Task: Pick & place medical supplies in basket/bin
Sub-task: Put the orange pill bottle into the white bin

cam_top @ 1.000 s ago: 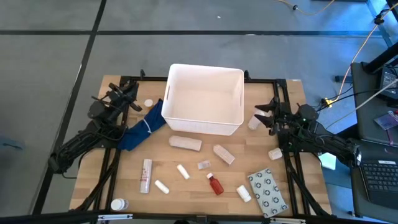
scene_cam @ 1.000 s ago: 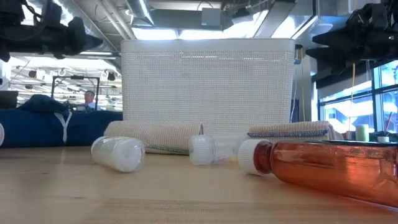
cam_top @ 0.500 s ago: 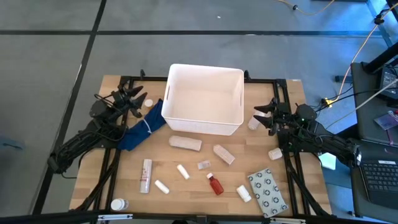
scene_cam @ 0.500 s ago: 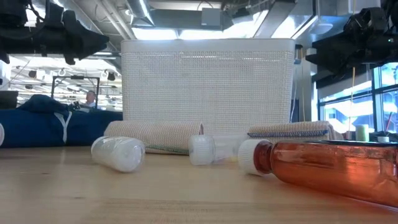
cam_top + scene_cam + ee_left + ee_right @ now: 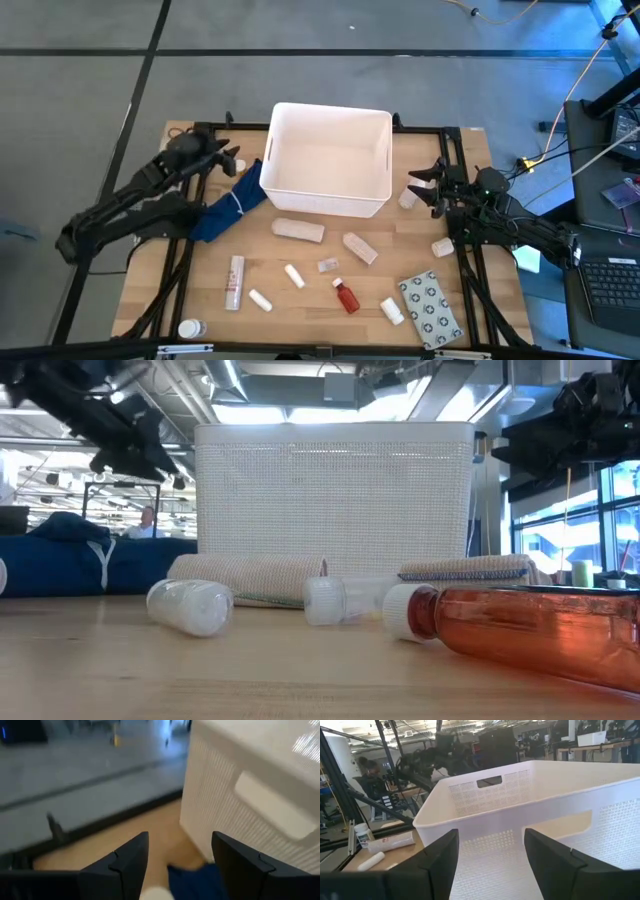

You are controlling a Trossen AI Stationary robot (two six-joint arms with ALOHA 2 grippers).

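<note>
Nearest you along the table's front edge lie a white bottle, a grey ring-patterned packet and a small white tube. Just behind them you have the red bottle, two more small white tubes and a long white tube. Farther in, two beige wrapped rolls lie just in front of the white basket, which sits at the middle back of the table. A blue cloth rests against the basket's left side. Your left gripper hovers behind and left of that cloth beside the basket's left wall, fingers spread apart and holding nothing. Your right gripper waits just off the basket's right wall, fingers likewise apart and empty.
</note>
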